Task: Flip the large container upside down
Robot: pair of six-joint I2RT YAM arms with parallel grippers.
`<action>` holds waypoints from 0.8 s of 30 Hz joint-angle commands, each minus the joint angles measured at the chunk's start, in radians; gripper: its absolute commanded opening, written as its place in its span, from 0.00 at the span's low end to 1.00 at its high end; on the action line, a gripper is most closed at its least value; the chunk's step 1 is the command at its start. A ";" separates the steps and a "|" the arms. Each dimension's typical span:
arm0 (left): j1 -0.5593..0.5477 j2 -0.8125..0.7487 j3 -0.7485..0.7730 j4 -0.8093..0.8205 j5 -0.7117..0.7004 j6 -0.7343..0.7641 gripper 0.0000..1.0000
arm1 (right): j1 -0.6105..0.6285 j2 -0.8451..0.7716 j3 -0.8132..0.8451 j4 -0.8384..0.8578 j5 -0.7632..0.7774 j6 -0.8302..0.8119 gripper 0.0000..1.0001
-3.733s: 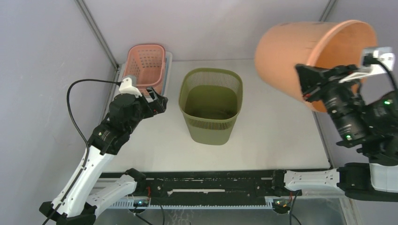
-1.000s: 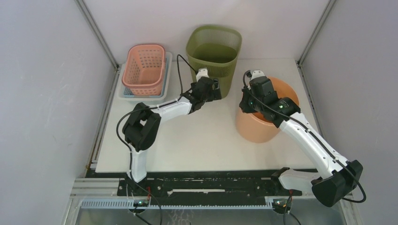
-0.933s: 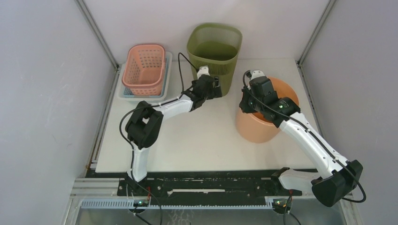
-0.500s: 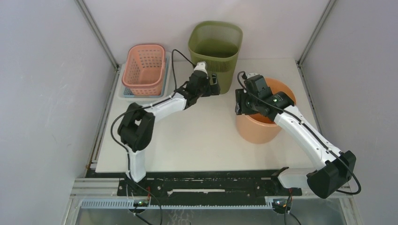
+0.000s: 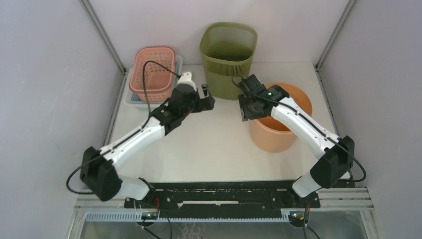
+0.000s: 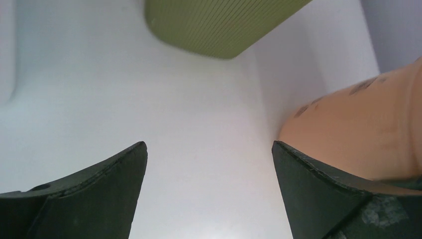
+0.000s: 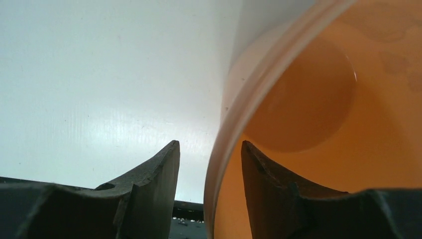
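While the large orange container stands mouth up on the right side of the surface (not yet turned over), the right claw sits at its left rim. Right wrist view: jaws half apart and straddling the rim, one finger outside the wall, the other inside above the round bottom. Clear gap between outer finger and wall. Inner finger possibly touching the rim, but the view is too close to be sure. No clamp on the rim seen.

Left claw hangs well above bare surface, spread wide and holding nothing. It points toward the gap between the green mesh bin and the orange container. Green bin upright at the back edge, near the container but apart from it. Pink basket back left, resting in a pale tray, well apart from the orange container.
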State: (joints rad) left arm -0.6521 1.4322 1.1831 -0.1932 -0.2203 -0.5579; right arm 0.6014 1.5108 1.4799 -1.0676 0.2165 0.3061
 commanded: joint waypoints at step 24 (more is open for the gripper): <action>0.002 -0.774 -0.293 -0.385 -0.190 -0.052 1.00 | 0.029 -0.079 0.170 0.230 -0.529 0.172 0.00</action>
State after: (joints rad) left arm -0.6521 0.7010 0.8688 -0.5171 -0.3714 -0.6037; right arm 0.6662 1.5372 1.6730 -1.0641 -0.0692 0.3904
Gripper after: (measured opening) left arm 0.996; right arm 0.094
